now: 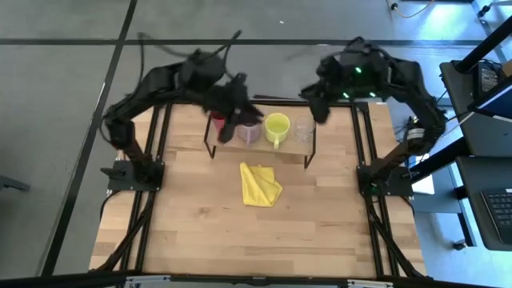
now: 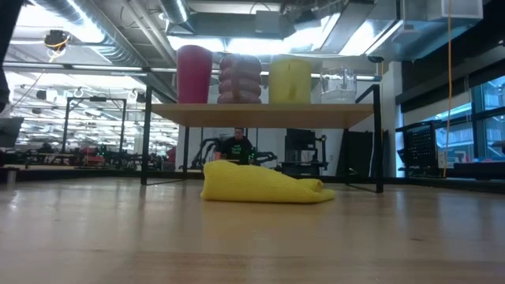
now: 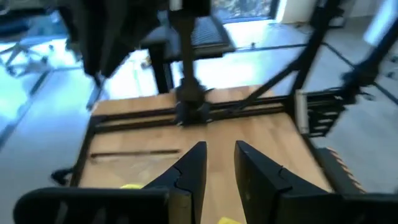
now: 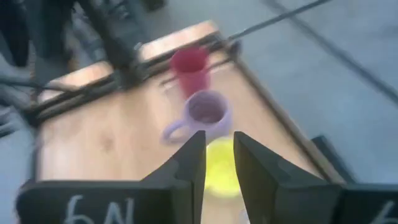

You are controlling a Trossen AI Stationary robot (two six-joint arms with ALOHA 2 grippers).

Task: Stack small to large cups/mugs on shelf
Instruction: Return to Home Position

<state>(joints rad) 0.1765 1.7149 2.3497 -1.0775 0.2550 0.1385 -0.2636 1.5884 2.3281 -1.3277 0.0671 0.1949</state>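
Four cups stand in a row on the shelf (image 1: 264,146), a light-wood board on black legs (image 2: 260,115). In order they are the magenta-red tumbler (image 2: 194,75), purple mug (image 2: 240,79), yellow-green mug (image 2: 290,80) and clear glass (image 2: 339,85). Each rests on its base. My left gripper (image 1: 237,118) hovers above the tumbler (image 1: 217,122) and purple mug (image 1: 250,133), fingers close together and empty (image 3: 219,152). My right gripper (image 1: 323,110) hangs just off the shelf's right end near the glass (image 1: 303,130), also shut and empty (image 4: 219,140). It looks down the row of yellow-green mug (image 4: 219,167), purple mug (image 4: 205,115) and tumbler (image 4: 189,67).
A crumpled yellow cloth (image 1: 259,185) lies on the tabletop in front of the shelf (image 2: 260,183). Black frame rails (image 1: 152,200) run along the table's left and right sides. Bare wood stretches toward the near edge (image 1: 256,248). A person sits in the room beyond (image 2: 237,146).
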